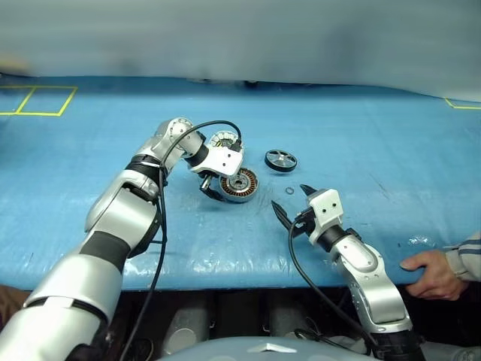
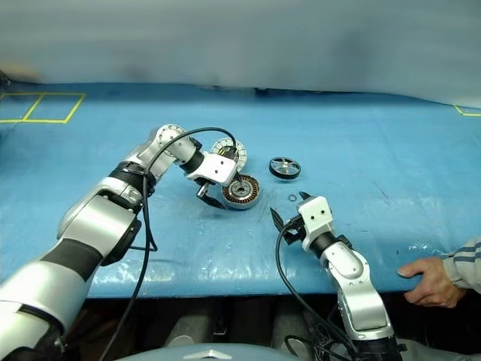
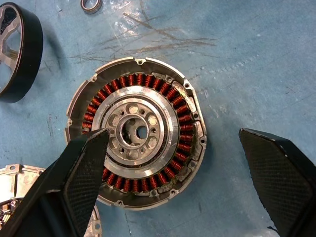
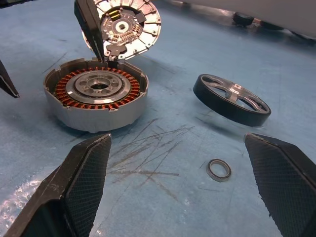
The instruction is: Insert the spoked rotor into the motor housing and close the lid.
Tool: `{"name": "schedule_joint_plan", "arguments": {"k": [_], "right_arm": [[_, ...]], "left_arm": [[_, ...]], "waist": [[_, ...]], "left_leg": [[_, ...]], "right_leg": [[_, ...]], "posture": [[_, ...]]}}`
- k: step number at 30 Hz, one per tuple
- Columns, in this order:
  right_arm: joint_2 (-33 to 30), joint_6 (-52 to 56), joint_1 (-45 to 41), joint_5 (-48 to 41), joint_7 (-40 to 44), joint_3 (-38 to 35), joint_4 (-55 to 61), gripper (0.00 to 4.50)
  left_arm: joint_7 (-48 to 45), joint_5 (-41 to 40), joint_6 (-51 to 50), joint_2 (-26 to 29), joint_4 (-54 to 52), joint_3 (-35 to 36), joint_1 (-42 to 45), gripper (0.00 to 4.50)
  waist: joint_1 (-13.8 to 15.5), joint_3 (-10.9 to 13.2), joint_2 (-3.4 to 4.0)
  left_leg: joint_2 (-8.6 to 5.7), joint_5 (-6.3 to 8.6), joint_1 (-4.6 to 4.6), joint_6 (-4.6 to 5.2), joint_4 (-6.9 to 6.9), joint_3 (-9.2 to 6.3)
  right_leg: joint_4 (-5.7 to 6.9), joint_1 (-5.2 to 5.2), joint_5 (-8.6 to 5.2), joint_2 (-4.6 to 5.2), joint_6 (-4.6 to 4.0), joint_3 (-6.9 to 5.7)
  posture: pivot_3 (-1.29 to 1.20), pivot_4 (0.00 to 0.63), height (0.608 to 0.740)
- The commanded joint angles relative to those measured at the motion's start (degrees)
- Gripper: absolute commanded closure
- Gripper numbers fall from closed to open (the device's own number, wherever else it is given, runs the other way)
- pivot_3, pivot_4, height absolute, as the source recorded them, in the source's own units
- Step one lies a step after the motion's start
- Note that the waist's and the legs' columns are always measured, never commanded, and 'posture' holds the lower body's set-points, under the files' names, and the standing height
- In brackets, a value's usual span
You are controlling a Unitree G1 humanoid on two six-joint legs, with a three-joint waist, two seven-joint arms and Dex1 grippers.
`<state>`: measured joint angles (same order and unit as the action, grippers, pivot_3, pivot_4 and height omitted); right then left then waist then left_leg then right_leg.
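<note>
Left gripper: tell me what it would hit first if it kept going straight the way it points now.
Most likely the motor housing. The left gripper points down at it with open fingers straddling the copper windings, one finger over the rim. How much gap remains above it is unclear.

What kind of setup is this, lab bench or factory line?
Probably a lab test bench, not a line: a table under a scuffed blue sheet, yellow tape marks at its far corner, loose motor parts like the motor housing, and a person's hand resting on the edge.

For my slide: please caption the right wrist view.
Open motor housing, lid raised, spoked rotor waiting beside it.
</note>
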<state>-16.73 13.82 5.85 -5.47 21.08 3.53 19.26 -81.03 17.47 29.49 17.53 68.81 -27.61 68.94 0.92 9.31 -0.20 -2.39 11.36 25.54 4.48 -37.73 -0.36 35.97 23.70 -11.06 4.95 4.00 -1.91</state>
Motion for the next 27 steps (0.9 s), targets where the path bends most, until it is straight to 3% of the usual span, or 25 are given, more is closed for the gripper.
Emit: {"name": "schedule_joint_plan", "arguments": {"k": [1, 23, 27], "right_arm": [[0.8, -2.0, 0.2, 0.2, -1.1, -0.5, 2.2, 0.02], [1.0, -1.9, 2.1, 0.7, -2.1, -0.6, 3.8, 0.02], [1.0, -1.7, 2.7, 0.7, -2.4, -0.8, 4.6, 0.0]], "left_arm": [[0.9, 1.7, 1.3, -0.9, 1.2, -0.2, 1.8, 0.0], [7.8, 10.6, 2.1, -4.1, 4.7, -3.8, 0.4, 0.0], [8.8, 12.2, 2.5, -4.4, 5.1, -5.0, -0.2, 0.98]], "waist": [[0.0, 0.0, 0.0], [0.0, 0.0, 0.01], [0.0, 0.0, 0.0]], "left_leg": [[0.0, 0.0, 0.0, 0.0, -0.01, 0.0], [0.0, 0.02, 0.01, 0.05, -0.27, -0.01], [0.01, 0.02, -0.04, 0.05, -0.32, -0.02]], "right_leg": [[0.02, 0.01, 0.0, 0.0, 0.0, 0.0], [0.09, -0.02, 0.08, 0.0, 0.12, 0.01], [0.12, -0.03, 0.08, 0.0, 0.12, 0.01]], "posture": [[0.0, 0.15, 0.74], [0.0, 0.15, 0.74], [0.0, 0.15, 0.74]]}}
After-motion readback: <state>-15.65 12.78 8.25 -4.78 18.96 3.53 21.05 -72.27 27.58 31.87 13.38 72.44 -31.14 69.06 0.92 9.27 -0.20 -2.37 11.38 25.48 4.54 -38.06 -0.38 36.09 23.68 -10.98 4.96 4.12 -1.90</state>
